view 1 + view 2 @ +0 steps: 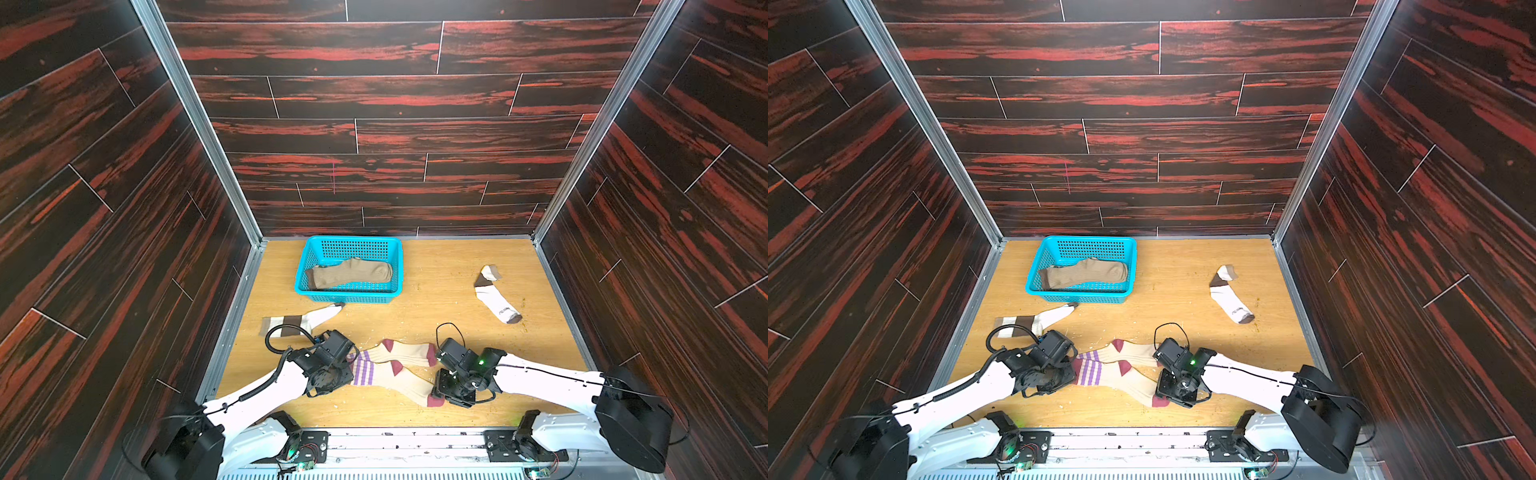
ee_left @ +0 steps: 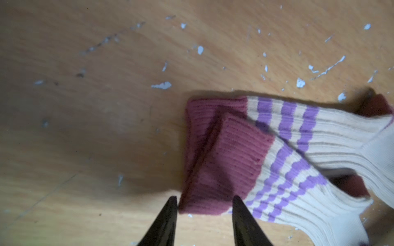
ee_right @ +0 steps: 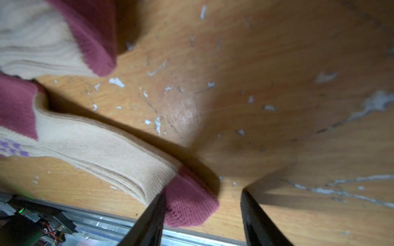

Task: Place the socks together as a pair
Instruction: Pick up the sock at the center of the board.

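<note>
Dark red-streaked plank walls (image 1: 395, 124) close three sides of a wooden table (image 1: 436, 266). From the near edge, the left arm (image 1: 266, 386) and right arm (image 1: 540, 374) reach in toward the near middle.

A blue basket (image 1: 345, 296) stands at the far side, left of centre, with a tan sock (image 1: 353, 272) lying inside it.

In both top views, two striped socks (image 1: 409, 352) lie flat between the arms. Their maroon cuffs (image 2: 223, 159) overlap, one on top of the other, at the left arm's end, and their feet fan apart toward the right arm.

One white sock (image 1: 494, 297) lies alone toward the right wall, well apart from the rest. Another white sock (image 1: 309, 318) lies in front of the basket, its toe just beside the basket's near wall.

The left gripper (image 2: 204, 201) is down at the upper cuff, jaws partly apart and astride the cuff's corner; whether they pinch the cloth cannot be told. The right gripper (image 3: 202, 192) has its jaws partly apart, with the near sock's maroon toe (image 3: 189, 204) against one finger and clear of the other.

White flecks (image 2: 162, 85) dot the table.
</note>
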